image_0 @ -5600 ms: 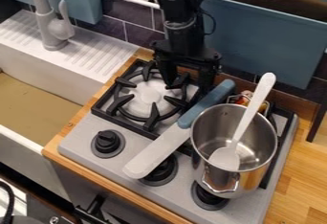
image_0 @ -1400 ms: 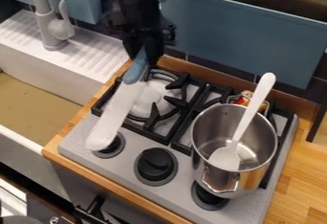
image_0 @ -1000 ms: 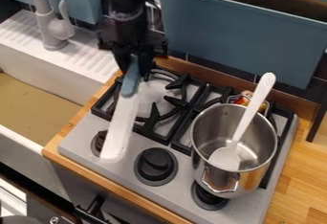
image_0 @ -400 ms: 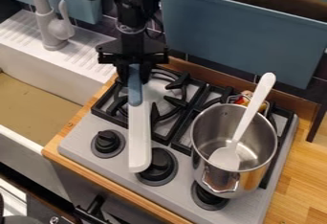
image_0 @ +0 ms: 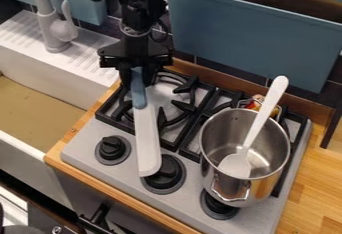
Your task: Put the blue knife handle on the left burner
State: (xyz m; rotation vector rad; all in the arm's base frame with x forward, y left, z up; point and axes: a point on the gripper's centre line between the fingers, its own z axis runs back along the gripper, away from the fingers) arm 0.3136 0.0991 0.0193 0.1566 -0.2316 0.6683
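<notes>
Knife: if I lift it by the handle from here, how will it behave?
The knife is probably stiff, since its long blade looks straight. It may pivot or dip at the blade end, because the gripper has the handle near its far end. It could be fairly light if that plain white blade is plastic, which I can't confirm.

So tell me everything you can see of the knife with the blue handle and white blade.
The knife with the blue handle and white blade has a smooth, plastic-looking finish and a long, broad blade with a rounded end. The black two-finger gripper grips the handle's far end above the left burner. The blade points toward the stove's front, its end overlapping the black middle knob; whether they touch is unclear.
</notes>
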